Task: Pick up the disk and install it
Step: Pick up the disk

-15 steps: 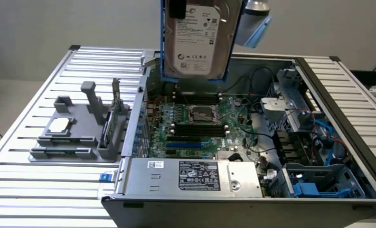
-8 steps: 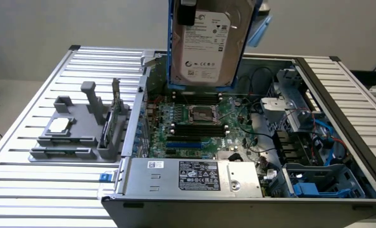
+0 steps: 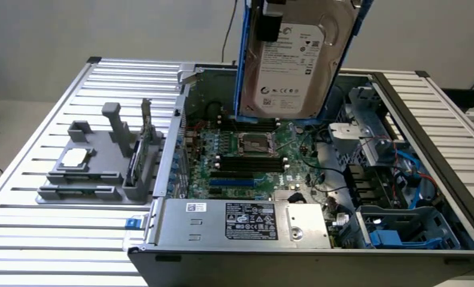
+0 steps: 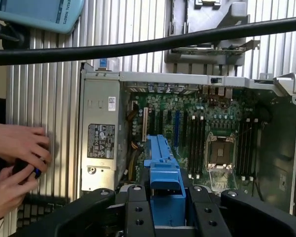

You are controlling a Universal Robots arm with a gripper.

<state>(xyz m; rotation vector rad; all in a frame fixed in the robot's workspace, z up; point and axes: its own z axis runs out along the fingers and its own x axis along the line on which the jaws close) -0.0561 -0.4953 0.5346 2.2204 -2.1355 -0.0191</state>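
A plain pale wall (image 3: 125,30) stands behind the scene; the counter (image 3: 38,239) is a silvery slatted metal top; its nearest slats glare white under the light; at the exterior view's left, beige floor (image 3: 4,140) shows past its edge.

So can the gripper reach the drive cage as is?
Likely yes: the case is open on top, the gripper holds the disk clear above the motherboard, and nothing covers the drive cage.
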